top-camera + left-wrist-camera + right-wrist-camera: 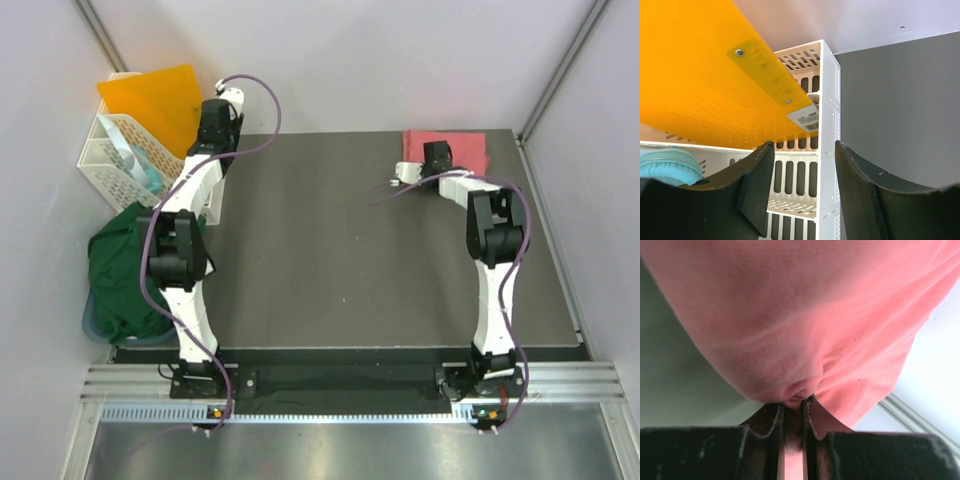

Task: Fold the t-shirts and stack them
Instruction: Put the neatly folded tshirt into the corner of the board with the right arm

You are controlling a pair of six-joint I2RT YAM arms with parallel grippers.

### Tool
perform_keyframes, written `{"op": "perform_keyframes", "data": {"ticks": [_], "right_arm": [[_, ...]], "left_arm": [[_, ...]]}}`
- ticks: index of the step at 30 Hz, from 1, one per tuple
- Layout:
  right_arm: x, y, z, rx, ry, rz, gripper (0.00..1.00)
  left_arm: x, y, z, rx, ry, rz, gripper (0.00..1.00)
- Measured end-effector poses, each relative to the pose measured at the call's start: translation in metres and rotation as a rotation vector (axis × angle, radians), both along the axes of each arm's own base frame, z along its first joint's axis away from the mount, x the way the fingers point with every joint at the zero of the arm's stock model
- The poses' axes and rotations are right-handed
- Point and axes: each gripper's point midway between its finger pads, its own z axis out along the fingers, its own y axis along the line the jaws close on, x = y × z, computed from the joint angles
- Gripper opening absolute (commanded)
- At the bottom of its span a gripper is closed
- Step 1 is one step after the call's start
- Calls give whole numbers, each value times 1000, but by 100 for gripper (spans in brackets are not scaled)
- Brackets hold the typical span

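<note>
The right gripper (794,407) has its two fingers drawn almost together, pinching a small pucker of the salmon-pink soft cloth t-shirt (790,315). The cloth bulges just beyond the tips and drapes away to either side. From where I stand, that shirt lies as a flat folded rectangle at the far right corner of the dark grey table (320,250), and the arm reaches in over its near left part.

The left gripper (804,150) has its jaws apart with nothing between them. It is at the far left corner, beside the white slotted plastic basket (827,100) and the slanting orange plastic folder (700,75) (a teal roundish thing (665,162) sits in the basket, I can't tell what). The dark green cloth t-shirt (125,270) is a crumpled heap at the table's left edge, in a blue tub, well apart from both grippers.

Both shirts look light and limp. I'd expect a single pinch to gather only a layer or two, so the rest would sag and trail, and the pink fold could fall open if hoisted by one point. The green one seems best taken at two spread points, shoulders or hem corners, one per gripper, so that it hangs open. In that heap I can't pick out a collar or seam, so the first grab would likely be the topmost fold.
</note>
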Motion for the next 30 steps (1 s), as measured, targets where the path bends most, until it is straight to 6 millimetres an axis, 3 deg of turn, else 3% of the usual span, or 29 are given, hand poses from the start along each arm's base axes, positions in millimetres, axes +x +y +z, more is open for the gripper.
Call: {"op": "perform_keyframes", "data": {"ticks": [6, 17, 30], "right_arm": [[12, -54, 2, -64, -34, -58, 0], [7, -145, 4, -179, -29, -147, 0], [14, -151, 4, -302, -125, -70, 0]], "left_arm": [[0, 0, 0, 1, -1, 1, 57], [5, 0, 9, -2, -21, 2, 57], [9, 0, 8, -4, -21, 5, 57]]}}
